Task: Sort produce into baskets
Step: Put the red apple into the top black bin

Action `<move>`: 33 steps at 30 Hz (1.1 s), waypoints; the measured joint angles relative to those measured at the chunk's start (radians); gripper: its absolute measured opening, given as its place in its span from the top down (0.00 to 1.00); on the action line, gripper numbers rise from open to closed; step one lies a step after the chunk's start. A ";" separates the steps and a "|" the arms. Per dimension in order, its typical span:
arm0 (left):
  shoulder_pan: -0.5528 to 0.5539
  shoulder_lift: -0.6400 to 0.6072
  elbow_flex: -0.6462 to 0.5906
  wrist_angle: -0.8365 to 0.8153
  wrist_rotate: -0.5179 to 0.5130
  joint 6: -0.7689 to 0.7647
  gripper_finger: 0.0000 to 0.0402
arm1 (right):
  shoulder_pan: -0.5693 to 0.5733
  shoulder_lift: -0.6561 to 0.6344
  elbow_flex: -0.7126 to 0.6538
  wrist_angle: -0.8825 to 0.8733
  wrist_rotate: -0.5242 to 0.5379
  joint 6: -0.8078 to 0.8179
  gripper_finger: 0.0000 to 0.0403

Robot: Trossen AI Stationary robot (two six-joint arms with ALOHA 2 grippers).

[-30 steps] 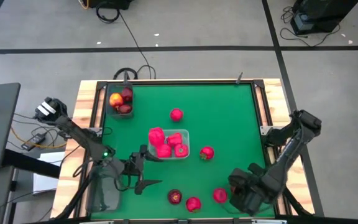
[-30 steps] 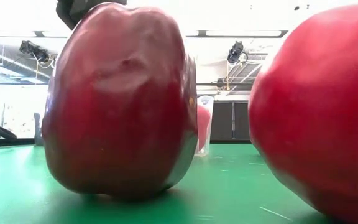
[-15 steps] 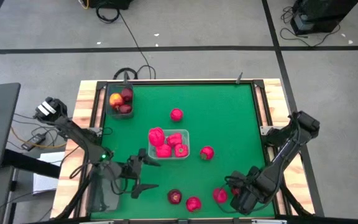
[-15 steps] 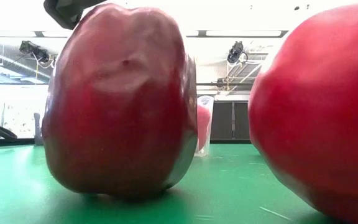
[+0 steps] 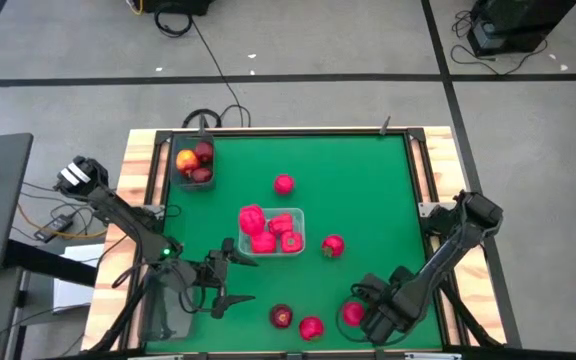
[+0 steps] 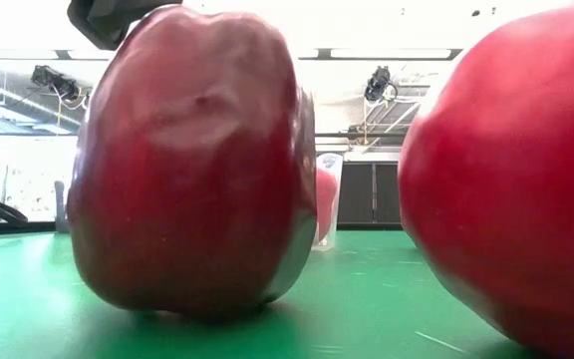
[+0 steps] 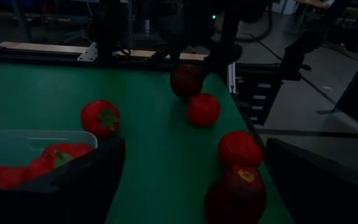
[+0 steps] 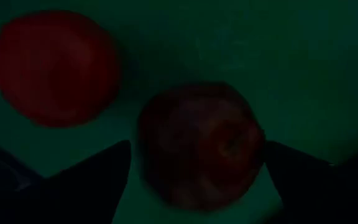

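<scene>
My right gripper [image 5: 366,318] points down near the table's front edge, open. Its fingers stand on either side of a dark maroon apple [image 8: 201,152] on the green mat; whether they touch it, I cannot tell. The gripper hides this apple in the high view. A round red fruit [image 8: 55,65] lies beside it. My left gripper [image 5: 251,280] hangs open near the front left, beside the clear basket [image 5: 298,248] of red peppers. Another maroon apple [image 5: 281,316] and red fruits [image 5: 311,327] [image 5: 333,245] [image 5: 284,184] lie loose.
A smoky basket [image 5: 180,178] at the far left corner holds a yellow-orange fruit and maroon apples. Another smoky basket [image 5: 164,312] stands at the near left under my left arm. In the low view the near apple [image 6: 192,170] and a red fruit [image 6: 506,179] block most of the sight.
My right gripper has come down, ending over the fruits near the front edge. The fruits and baskets have stayed in place.
</scene>
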 joint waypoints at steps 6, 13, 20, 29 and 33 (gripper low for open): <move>0.000 0.000 0.000 0.000 -0.001 -0.007 0.02 | -0.009 0.020 -0.001 0.018 -0.004 -0.027 0.13; 0.000 0.000 0.000 -0.009 -0.001 -0.027 0.02 | -0.005 0.033 0.001 0.005 -0.018 0.025 0.38; 0.000 0.007 0.000 -0.021 -0.005 -0.038 0.02 | 0.016 0.033 0.000 -0.061 -0.068 0.121 0.41; 0.000 0.007 0.000 -0.026 -0.011 -0.053 0.02 | 0.059 -0.035 -0.002 -0.103 -0.056 0.223 0.17; 0.000 0.007 0.000 -0.029 -0.011 -0.054 0.02 | 0.104 -0.037 -0.005 -0.095 -0.029 0.301 0.08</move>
